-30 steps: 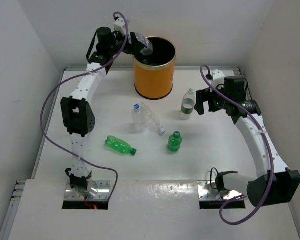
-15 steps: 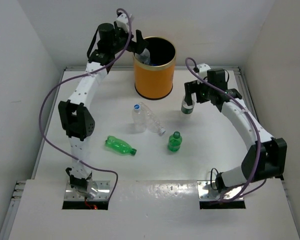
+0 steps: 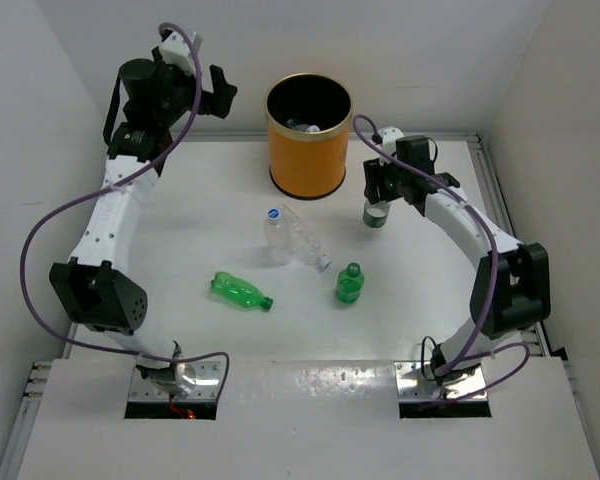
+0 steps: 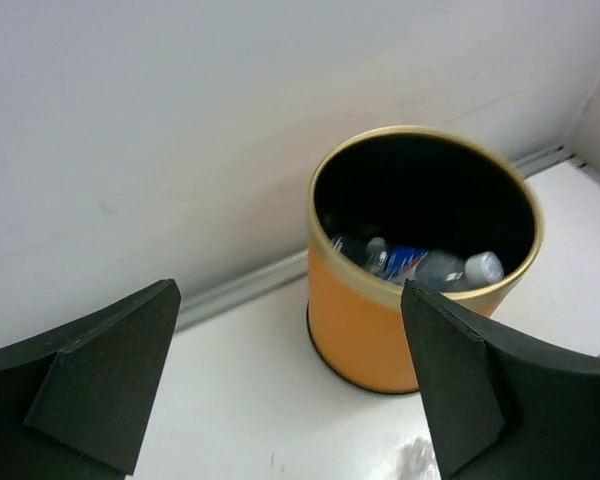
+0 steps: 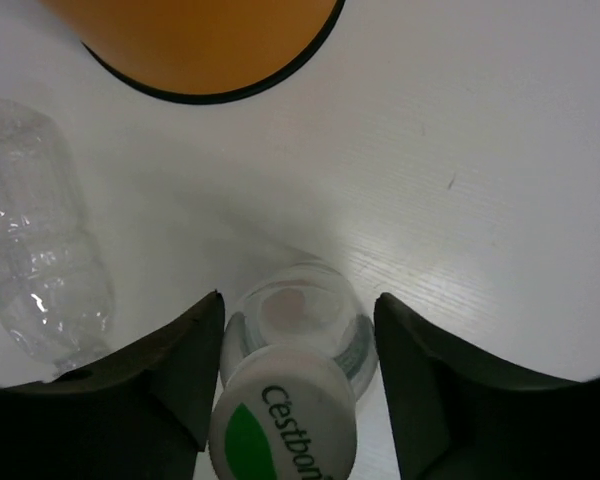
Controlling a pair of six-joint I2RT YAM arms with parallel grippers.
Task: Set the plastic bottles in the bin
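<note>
Inspection of the work area, as I see it from my station.

Left tool (image 4: 290,380): fingers spread wide, nothing between them. It hangs high, off to the left of the bin (image 3: 308,150) and clear of its rim. I judge this a free position from which to go down for another bottle.

Bin: upright at the far side of the table (image 3: 440,310), close to the back wall. The left wrist view shows several bottles inside it (image 4: 420,265), clear ones with white caps and one with a blue label.

Right tool (image 5: 298,345): lowered over the white-capped bottle (image 5: 285,420), one finger on each side of its body just under the cap. The bottle stands upright just to the right of the bin. The fingers sit very close to the plastic, but I cannot tell whether they press it yet. Taking it at the shoulder from above suits a lift straight up and over the rim.

On the table, not yet binned:
- two clear bottles (image 3: 295,240) together near the middle, one standing, with a blue cap, the other lying;
- a green bottle on its side (image 3: 238,290), nearer the arms;
- a small green bottle standing (image 3: 349,284).

Judgement: the task is part done, with five bottles outstanding including the one under the right tool. The thin plastic may buckle or slip if squeezed off-centre.
</note>
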